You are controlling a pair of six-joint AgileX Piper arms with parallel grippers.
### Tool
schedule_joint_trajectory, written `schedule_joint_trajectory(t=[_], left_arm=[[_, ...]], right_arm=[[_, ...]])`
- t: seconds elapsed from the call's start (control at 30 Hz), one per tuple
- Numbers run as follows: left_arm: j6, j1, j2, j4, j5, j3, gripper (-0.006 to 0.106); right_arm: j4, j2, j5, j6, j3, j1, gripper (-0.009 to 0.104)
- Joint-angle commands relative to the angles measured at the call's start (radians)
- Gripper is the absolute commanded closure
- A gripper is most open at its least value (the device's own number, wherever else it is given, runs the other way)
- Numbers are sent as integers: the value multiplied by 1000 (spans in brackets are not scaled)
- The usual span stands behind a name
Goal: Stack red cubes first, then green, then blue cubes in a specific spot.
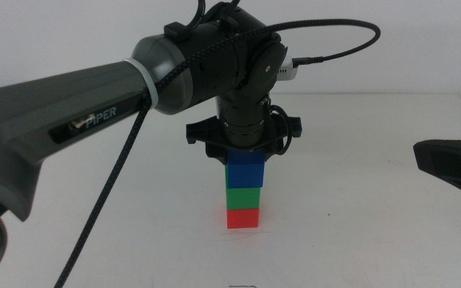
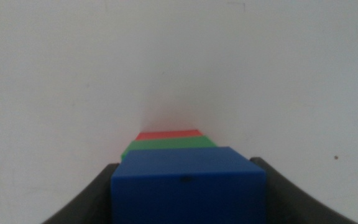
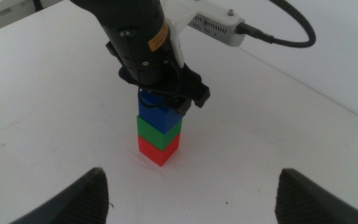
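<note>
A stack stands on the white table: the red cube at the bottom, the green cube on it, the blue cube on top. My left gripper comes down from above and is shut on the blue cube, which rests on the green one. In the left wrist view the blue cube sits between the dark jaws, with green and red edges beyond it. The right wrist view shows the stack from a distance. My right gripper is open and empty, waiting at the right.
The right arm's dark body lies at the right edge of the middle view. The left arm's cable hangs over the left part of the table. Bare white tabletop surrounds the stack.
</note>
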Motion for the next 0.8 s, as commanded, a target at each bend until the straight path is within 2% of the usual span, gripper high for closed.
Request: schedule_joint_trajectory(t=[0.0, 0.43, 0.53, 0.6, 0.63, 0.67, 0.77], left_arm=[[-13, -3, -44, 12, -22, -31, 102], [-40, -3, -44, 37, 29, -31, 102], [-39, -3, -44, 12, 28, -31, 101], [-39, -3, -44, 3, 21, -31, 92], [-39, -3, -44, 4, 21, -31, 84], [-30, -3, -44, 17, 28, -31, 32], [-22, -3, -44, 18, 29, -31, 21]], right_arm=[[-8, -6, -70, -9, -28, -6, 6], [-8, -6, -70, -9, -28, -6, 6], [-8, -6, -70, -9, -28, -6, 6], [-8, -6, -70, -9, -28, -6, 6], [-8, -6, -70, -9, -28, -6, 6], [-8, -6, -70, -9, -28, -6, 6], [-8, -6, -70, -9, -28, -6, 6]])
